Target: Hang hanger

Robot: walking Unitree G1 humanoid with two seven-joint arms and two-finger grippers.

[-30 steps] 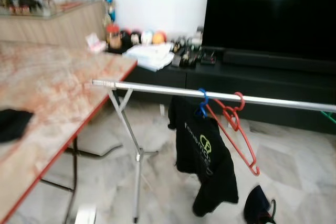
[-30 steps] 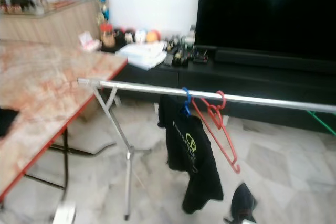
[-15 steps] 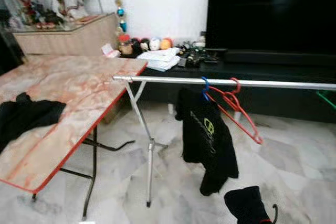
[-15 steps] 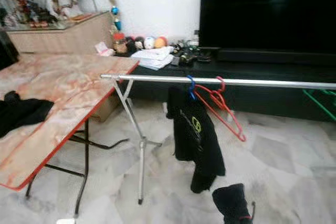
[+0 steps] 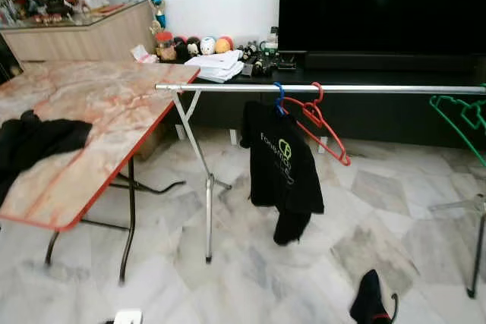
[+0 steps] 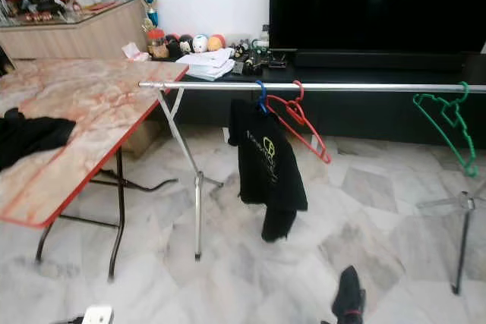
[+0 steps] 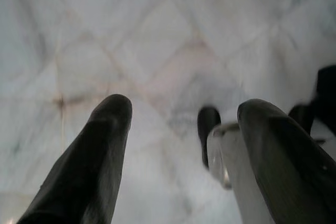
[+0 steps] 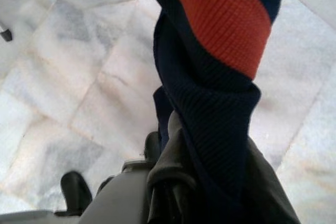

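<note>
While the right hand [image 8: 173,182] grips a navy garment [image 8: 210,77] — left hand [image 7: 178,129] open — shirt [image 5: 282,165] lettering stays illegible.

I can't see my right gripper's fingers [image 8: 173,182]; the dark cloth with the orange band [image 8: 210,66] covers them. The rail [image 5: 319,89] runs off the right edge.

1. The rail [image 5: 342,89] shines silver.
2. The shirt [image 5: 282,158] is black with a yellow-green logo and pale lettering.
3. Its hanger hook [image 5: 278,96] is blue.
4. The next hanger [image 5: 323,128] is red.
5. The far hanger [image 6: 446,123] is green.
6. The table [image 5: 99,108] is marbled cream and rust, edged red.
7. The floor [image 5: 258,263] is grey-white marble.
8. The knit garment [image 8: 215,61] is navy with an orange band.
</note>
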